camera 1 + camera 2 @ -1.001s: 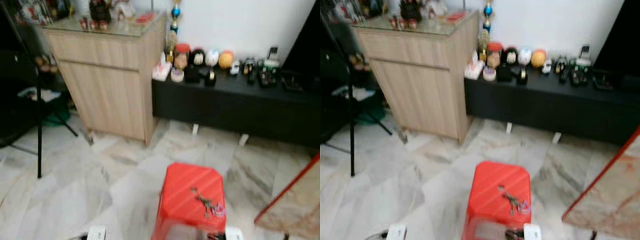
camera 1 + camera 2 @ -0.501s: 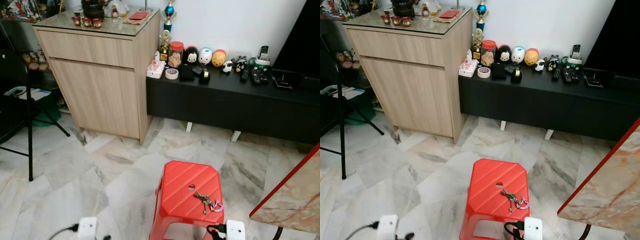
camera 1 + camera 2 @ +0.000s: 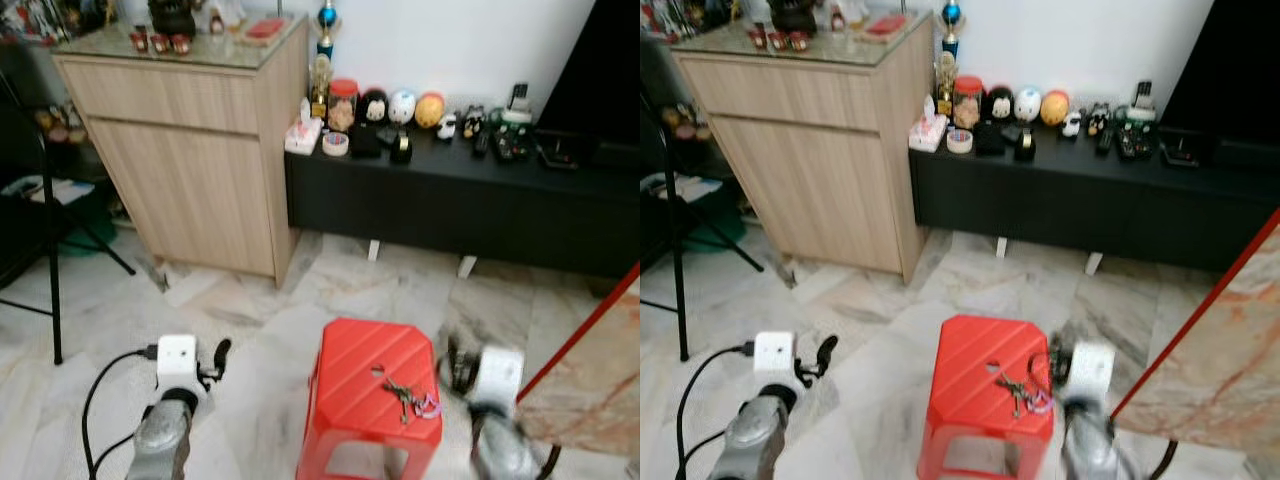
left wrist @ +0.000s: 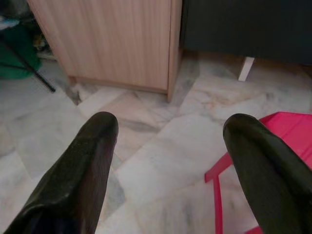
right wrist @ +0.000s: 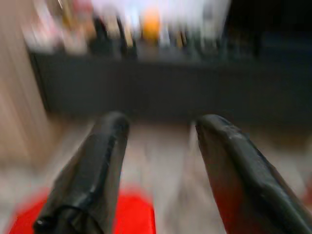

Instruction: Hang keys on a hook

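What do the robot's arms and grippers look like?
Both arms are silver. Each wrist carries a white boxy block. A black cable loops off the left arm. The left gripper and the right gripper each have two long, rounded black fingers, plain and unmarked.

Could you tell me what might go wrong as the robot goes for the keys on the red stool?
The keys lie near the right edge of the red stool; a careless push by the right pincer could knock them to the floor. The light stool might slide on the smooth marble floor if pressed. The right wrist view is blurred, so aiming the open fingers may be unreliable. The left pincer is open over the floor beside the stool.
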